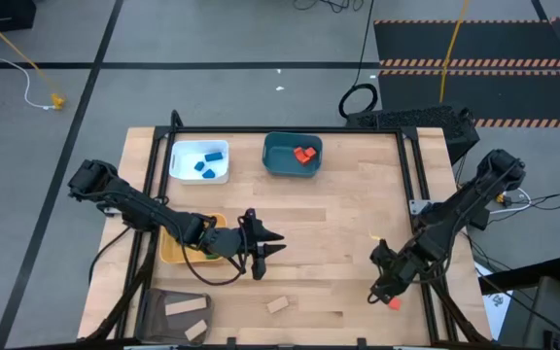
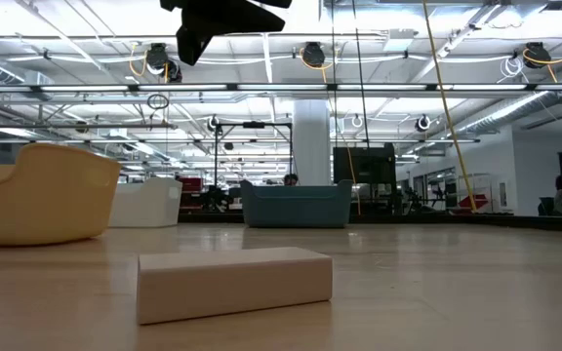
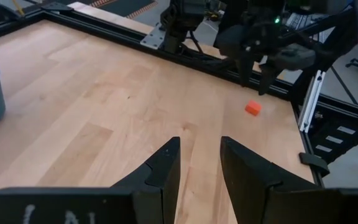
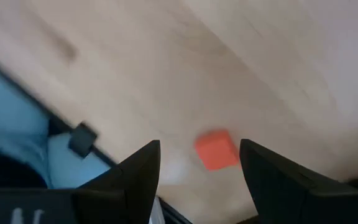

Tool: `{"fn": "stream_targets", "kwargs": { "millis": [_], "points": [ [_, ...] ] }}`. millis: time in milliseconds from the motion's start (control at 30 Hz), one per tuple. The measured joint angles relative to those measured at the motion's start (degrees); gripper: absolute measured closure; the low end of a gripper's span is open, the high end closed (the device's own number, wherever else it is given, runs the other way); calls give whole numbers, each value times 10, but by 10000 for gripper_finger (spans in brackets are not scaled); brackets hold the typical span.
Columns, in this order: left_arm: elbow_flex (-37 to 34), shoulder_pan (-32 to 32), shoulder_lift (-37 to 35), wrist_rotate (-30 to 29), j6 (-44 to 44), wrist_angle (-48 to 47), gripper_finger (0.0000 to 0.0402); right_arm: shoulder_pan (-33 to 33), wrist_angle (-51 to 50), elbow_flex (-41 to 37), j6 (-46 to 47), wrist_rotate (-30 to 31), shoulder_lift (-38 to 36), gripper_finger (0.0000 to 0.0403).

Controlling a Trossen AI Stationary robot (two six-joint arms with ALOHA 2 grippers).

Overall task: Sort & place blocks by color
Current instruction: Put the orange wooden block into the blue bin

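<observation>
A small orange block (image 4: 216, 149) lies flat on the wood near the table's right near corner (image 1: 393, 303). My right gripper (image 4: 199, 163) is open and hovers just above it, one finger on either side, touching nothing (image 1: 382, 284). My left gripper (image 1: 266, 245) is open and empty above the table's middle, beside the yellow tray (image 1: 175, 249). A plain tan block (image 1: 278, 304) rests flat near the near edge (image 2: 232, 283). Blue blocks (image 1: 208, 160) sit in the white tray (image 1: 181, 173), and red blocks (image 1: 305, 155) in the teal tray (image 1: 278, 163).
A dark mesh container (image 1: 158, 313) at the near left corner holds two tan blocks (image 1: 187, 309). A black frame rail (image 1: 418, 194) runs along the table's right edge, close to my right arm. Bare wood (image 1: 348, 224) lies between the two grippers.
</observation>
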Motion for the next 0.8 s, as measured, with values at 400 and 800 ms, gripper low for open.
{"fn": "stream_targets", "kwargs": {
  "millis": [400,800],
  "points": [
    [0,0,0,0,6,-21,286,68,82,-13,190,-49,90,193],
    [0,0,0,0,20,-61,286,87,83,-13,171,-71,127,193]
  ]
}}
